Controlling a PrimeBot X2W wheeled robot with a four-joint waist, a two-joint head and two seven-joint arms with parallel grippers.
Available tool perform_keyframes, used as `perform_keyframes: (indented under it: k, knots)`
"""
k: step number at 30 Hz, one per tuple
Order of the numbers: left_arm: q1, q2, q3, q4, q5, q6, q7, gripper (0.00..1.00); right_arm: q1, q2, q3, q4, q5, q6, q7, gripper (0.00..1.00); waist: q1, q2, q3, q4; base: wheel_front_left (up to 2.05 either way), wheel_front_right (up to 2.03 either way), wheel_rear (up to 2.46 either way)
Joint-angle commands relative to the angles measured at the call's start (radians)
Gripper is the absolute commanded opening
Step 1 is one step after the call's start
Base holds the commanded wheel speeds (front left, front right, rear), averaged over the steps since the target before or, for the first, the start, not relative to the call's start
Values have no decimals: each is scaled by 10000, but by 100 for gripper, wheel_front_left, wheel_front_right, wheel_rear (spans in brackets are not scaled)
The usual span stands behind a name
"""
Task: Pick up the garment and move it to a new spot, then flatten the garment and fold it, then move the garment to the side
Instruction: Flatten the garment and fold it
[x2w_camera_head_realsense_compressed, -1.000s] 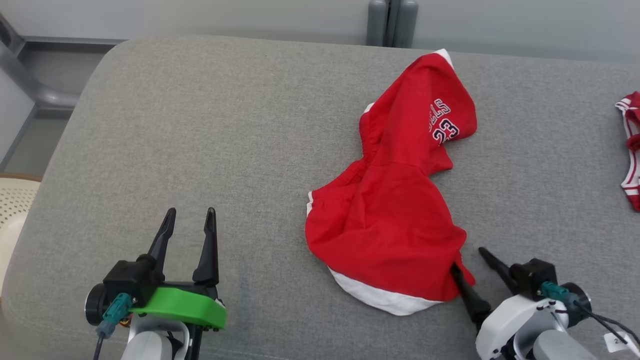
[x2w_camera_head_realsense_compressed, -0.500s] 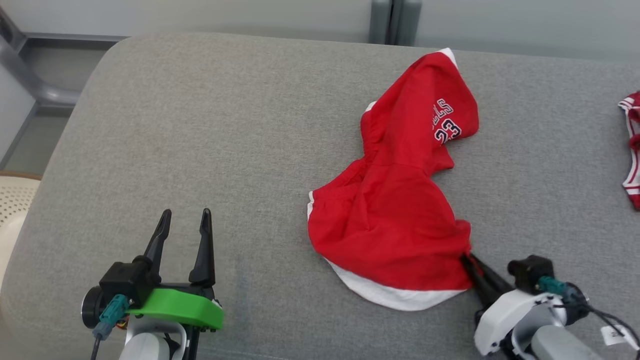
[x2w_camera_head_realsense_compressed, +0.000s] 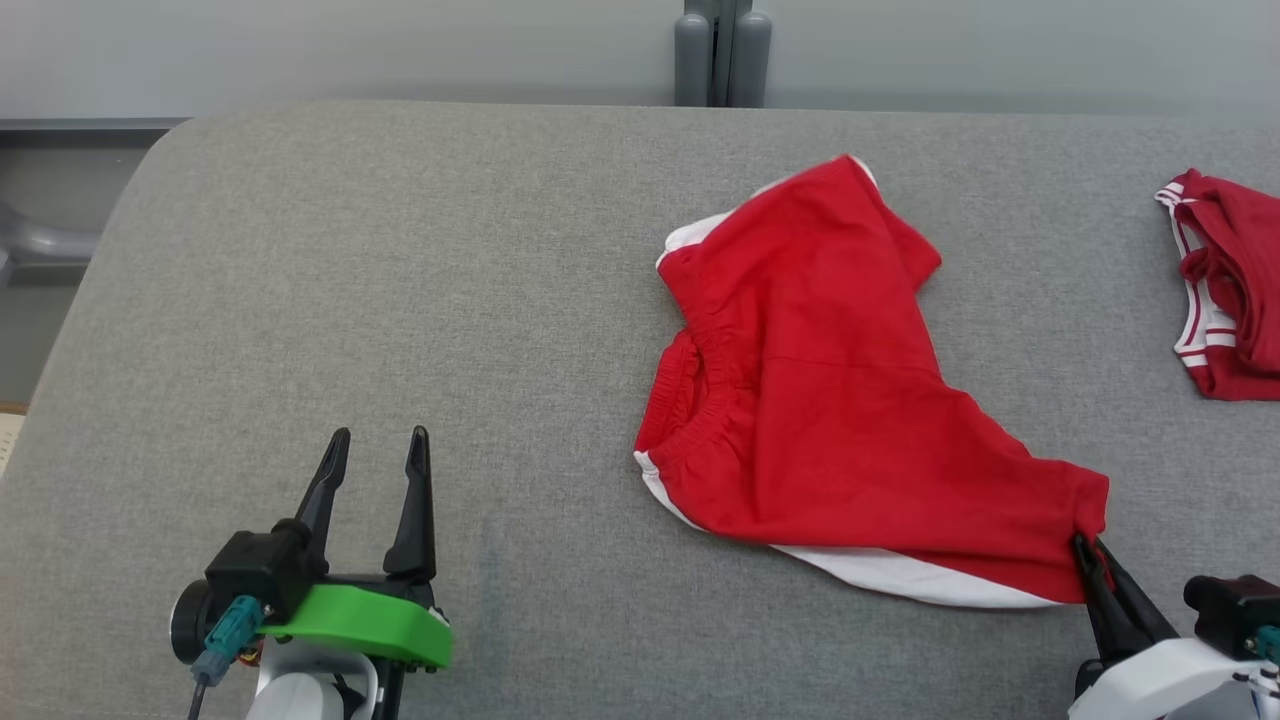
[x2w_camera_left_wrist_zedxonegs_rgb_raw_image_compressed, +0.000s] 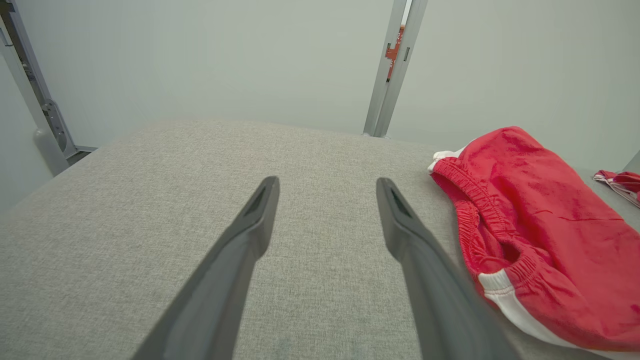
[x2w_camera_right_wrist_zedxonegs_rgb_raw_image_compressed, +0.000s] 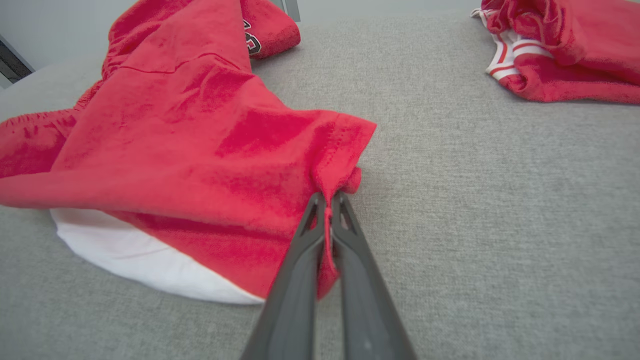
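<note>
On the head view I see the red shorts (x2w_camera_head_realsense_compressed: 830, 400) lying right of centre on the grey cushion (x2w_camera_head_realsense_compressed: 400, 280), with white trim (x2w_camera_head_realsense_compressed: 900, 575) along the near edge. My right gripper (x2w_camera_head_realsense_compressed: 1085, 548) pinches their near right corner. My left gripper (x2w_camera_head_realsense_compressed: 375, 445) is spread wide and empty.

On the left wrist view, the gathered waistband (x2w_camera_left_wrist_zedxonegs_rgb_raw_image_compressed: 475, 210) lies just right of my fingers.

On the right wrist view, the jaws clamp a red hem fold. The print (x2w_camera_right_wrist_zedxonegs_rgb_raw_image_compressed: 252, 44) at the far edge is too cut off to read.

Left gripper (x2w_camera_head_realsense_compressed: 380, 436): two long, tapered black fingers on a black block w/ bright green plate, teal connector + dark cable, white wrist. Right gripper (x2w_camera_head_realsense_compressed: 1084, 548): same black fingers, white housing, black block, teal connector.
</note>
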Motion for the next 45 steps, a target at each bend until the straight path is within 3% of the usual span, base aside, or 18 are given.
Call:
perform_keyframes:
  k: [1,9,18,19,20,21,27,37,45]
  knots:
    - [129,19,3,-8,-105,19,6,100,161,59,-120,-216,126,-15,89,0,0,0,-22,-32,0,0,0]
    - [80,19,-106,61,-132,40,6,100,-500,174,-375,-785,287,-14,639,0,0,0,-50,-21,0,0,0]
    - [-178,21,-355,149,-73,-16,6,100,-2611,-9,-102,1825,532,-12,660,0,0,0,93,410,0,0,0]
    - [-161,21,-329,143,-60,-19,6,100,-2799,23,1,2097,565,-12,567,18,0,0,98,405,0,0,0]
    - [-144,19,-314,147,-46,-16,6,100,-2914,11,90,2313,524,-14,496,87,0,0,96,398,0,0,0]
    - [-124,19,-301,156,-35,-17,6,100,-3055,22,178,2524,481,-14,372,100,0,0,88,384,0,0,0]
    - [60,21,-173,173,55,12,6,100,-3110,105,358,2522,476,-12,-157,100,0,0,-166,36,0,0,0]
    - [305,22,191,87,248,-28,6,100,-1098,635,-373,-760,-195,-12,-180,100,0,0,-420,-595,0,0,0]
    - [397,22,354,60,323,-65,6,100,164,1487,-554,-2373,-1020,-12,-182,100,0,0,-467,-844,0,0,0]
